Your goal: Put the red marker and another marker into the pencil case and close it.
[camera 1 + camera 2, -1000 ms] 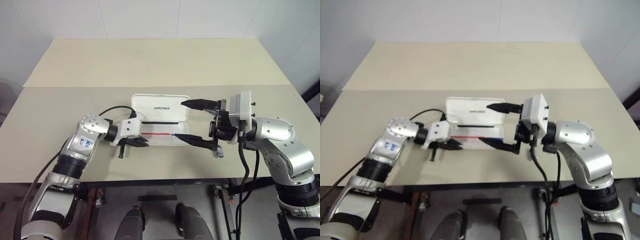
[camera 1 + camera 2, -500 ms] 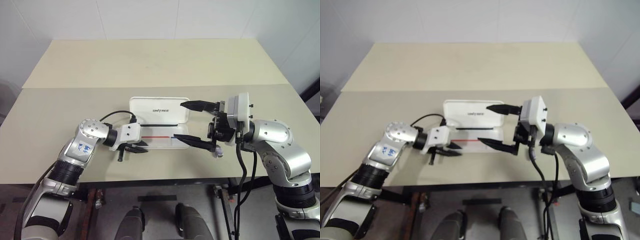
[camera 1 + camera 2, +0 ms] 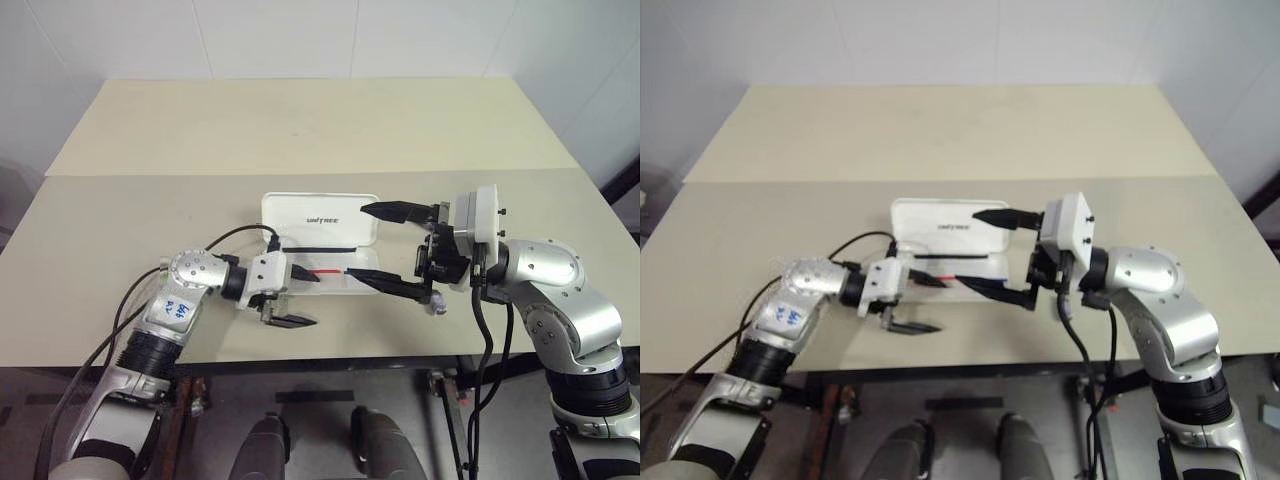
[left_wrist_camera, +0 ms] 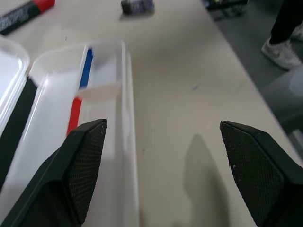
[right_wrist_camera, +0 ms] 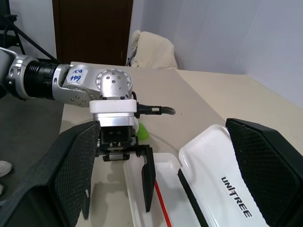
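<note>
The white pencil case lies open mid-table, its lid (image 3: 320, 217) flat at the back and its tray (image 3: 335, 280) in front, showing a thin red and blue stripe inside. My left gripper (image 3: 302, 298) is open at the tray's left end, one finger over the tray and the other over the table in front. The right gripper (image 3: 375, 248) hangs open over the case's right end, holding nothing. The red marker (image 4: 28, 10) lies on the table beyond the case's far end. A bright green marker (image 5: 141, 131) peeks out behind my left gripper, mostly hidden.
A small grey-purple cap-like piece (image 3: 437, 306) lies on the table below my right gripper. The table's front edge (image 3: 330, 352) runs close in front of the case. A person's shoe (image 4: 279, 47) shows on the floor beside the table.
My left gripper has opened from shut and shifted right along the case's front, tilting downward. The right arm has not moved.
</note>
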